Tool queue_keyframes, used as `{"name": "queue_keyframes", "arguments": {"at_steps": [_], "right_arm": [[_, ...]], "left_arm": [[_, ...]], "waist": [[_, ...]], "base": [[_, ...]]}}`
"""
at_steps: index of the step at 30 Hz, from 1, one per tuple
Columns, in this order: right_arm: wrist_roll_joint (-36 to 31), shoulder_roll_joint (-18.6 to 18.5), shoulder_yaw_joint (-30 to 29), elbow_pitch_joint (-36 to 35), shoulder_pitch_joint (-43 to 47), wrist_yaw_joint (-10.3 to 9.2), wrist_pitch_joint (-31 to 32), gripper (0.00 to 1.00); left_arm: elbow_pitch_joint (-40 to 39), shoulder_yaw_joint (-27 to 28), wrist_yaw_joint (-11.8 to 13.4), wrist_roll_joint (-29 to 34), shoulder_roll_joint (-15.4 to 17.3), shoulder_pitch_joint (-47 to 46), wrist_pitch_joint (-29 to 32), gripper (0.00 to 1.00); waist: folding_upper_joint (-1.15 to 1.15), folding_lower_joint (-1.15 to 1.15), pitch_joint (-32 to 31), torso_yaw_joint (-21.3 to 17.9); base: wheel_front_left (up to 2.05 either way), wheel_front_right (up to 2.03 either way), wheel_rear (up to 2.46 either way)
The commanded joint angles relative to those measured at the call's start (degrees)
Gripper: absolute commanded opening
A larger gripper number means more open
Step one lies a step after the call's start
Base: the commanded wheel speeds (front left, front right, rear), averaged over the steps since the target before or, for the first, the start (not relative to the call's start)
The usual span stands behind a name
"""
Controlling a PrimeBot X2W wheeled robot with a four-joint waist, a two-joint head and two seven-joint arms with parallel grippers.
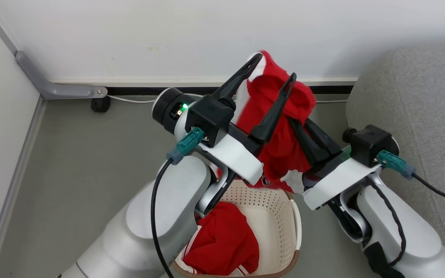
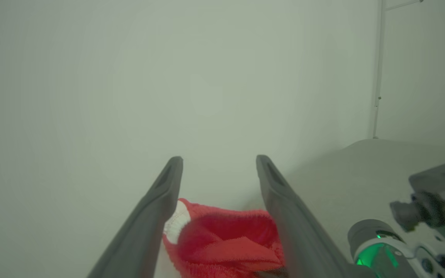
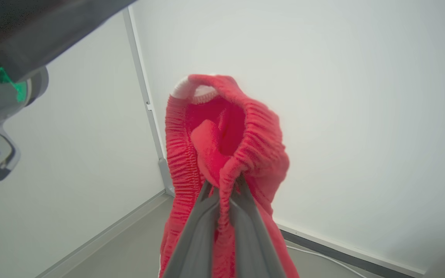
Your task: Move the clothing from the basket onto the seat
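Two pieces of clothing: a lifted garment [image 1: 280,154] and a lower garment [image 1: 222,243], both of soft bright red fabric with white trim.
Lifted garment: bunched, with a gathered elastic band and a white patch at its top. It hangs in the air above the far rim of the basket and is clear of the sofa.
Lower garment: crumpled inside the basket against its near-left wall, with white stripes showing along its lower edge.
Basket: a cream-white plastic laundry basket [image 1: 274,204] with rows of small holes, a brown rim and a white side handle. It stands on the floor between the two arms.
Seat: a large light grey woven-fabric sofa [image 1: 419,88] with rounded edges at the floor's right side. No clothing lies on the part that shows.
Right gripper [image 3: 224,185]: its fingers are clenched together on the gathered band of the lifted garment, and the fabric drapes down over both of them.
Left gripper [image 2: 219,160]: its fingers are spread wide and released, pointing up towards the wall. The top of the lifted garment sits between them, and whether either finger touches the cloth cannot be told.
Floor: smooth grey [image 1: 91,154], meeting a white wall [image 1: 168,34] at its far edge.
Far-left corner of the floor: a grey metal bracket [image 1: 52,87] with a small black wheel [image 1: 101,104] just beside it.
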Motion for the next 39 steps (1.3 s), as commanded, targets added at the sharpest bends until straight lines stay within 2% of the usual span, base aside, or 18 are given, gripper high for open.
{"name": "queue_keyframes", "arguments": {"at_steps": [1, 11, 24, 35, 39], "right_arm": [[0.3, 0.2, -0.9, -2.3, 1.0, 0.24, -0.3, 0.00], [0.1, -1.5, -7.2, -5.3, 3.1, 0.24, -0.3, 0.00], [0.2, -3.1, -12.4, -8.5, 3.9, 0.24, -0.3, 0.00], [0.1, -3.5, -16.1, -10.4, 4.4, 0.24, -0.3, 0.00], [0.1, -3.6, -16.7, -10.9, 4.5, 0.24, -0.3, 0.00]], "left_arm": [[-0.8, 2.3, -0.5, 0.6, 0.7, -0.2, -0.3, 1.00], [1.6, 3.7, -2.7, 2.3, 0.7, 3.8, -0.3, 1.00], [4.3, 3.8, -5.6, 2.9, 0.7, 7.7, -0.3, 1.00], [5.7, 4.7, -7.9, 2.9, 0.7, 10.6, -0.3, 1.00], [6.1, 5.2, -8.6, 2.9, 0.7, 11.9, -0.3, 1.00]], "waist": [[0.00, 0.00, -0.1, -0.2], [0.00, 0.00, -0.9, -2.5], [0.00, 0.00, -1.0, -8.5], [0.00, 0.00, -1.7, -16.1], [0.00, 0.00, -2.0, -20.1]], "base": [[0.00, 0.00, 0.00], [0.00, 0.00, 0.00], [0.00, 0.00, 0.00], [0.00, 0.00, 0.00], [0.00, 0.00, 0.00]]}}
